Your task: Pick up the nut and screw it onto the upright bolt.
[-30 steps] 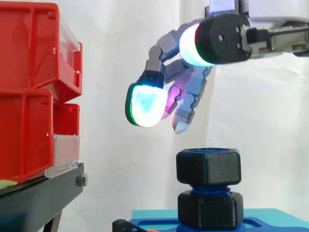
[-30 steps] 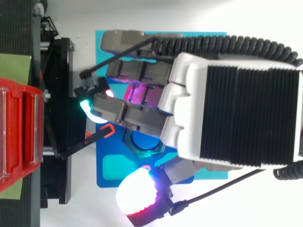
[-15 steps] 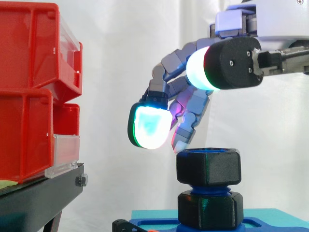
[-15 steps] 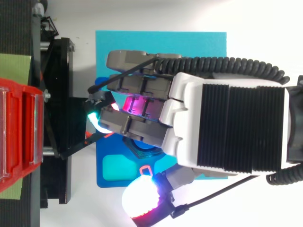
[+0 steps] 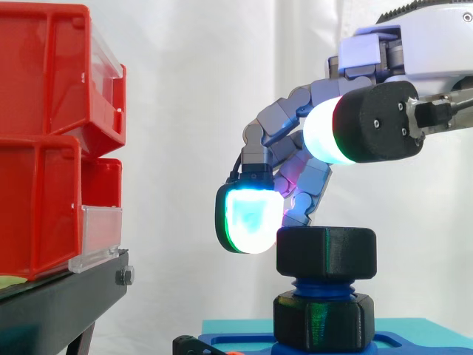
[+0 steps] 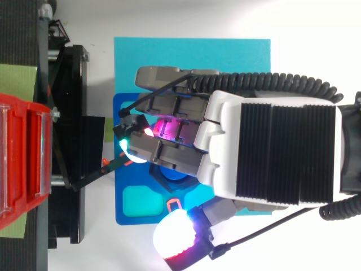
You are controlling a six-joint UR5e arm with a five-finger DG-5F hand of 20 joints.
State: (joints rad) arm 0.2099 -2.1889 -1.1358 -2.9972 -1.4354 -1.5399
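Observation:
A black hex nut (image 5: 326, 253) sits on top of the blue upright bolt (image 5: 323, 285), above a second black hex piece (image 5: 323, 322) on the blue base (image 6: 135, 200). My hand (image 6: 271, 152) hangs over the nut with bent, spread fingers. One glowing cyan fingertip (image 5: 251, 218) is against the nut's left side, and another finger rests on its top rear edge. The white-glowing thumb (image 5: 347, 129) stays above the nut, clear of it. From above, the hand covers most of the nut (image 6: 169, 174).
Stacked red bins (image 5: 44, 140) stand on a black stand (image 5: 66, 299) to the left, well clear of the fingers. The blue base lies on a cyan mat (image 6: 192, 51). A white curtain hangs behind.
The hand has come down and to the right until its fingers reach the nut. The nut has shifted slightly to the right on the bolt.

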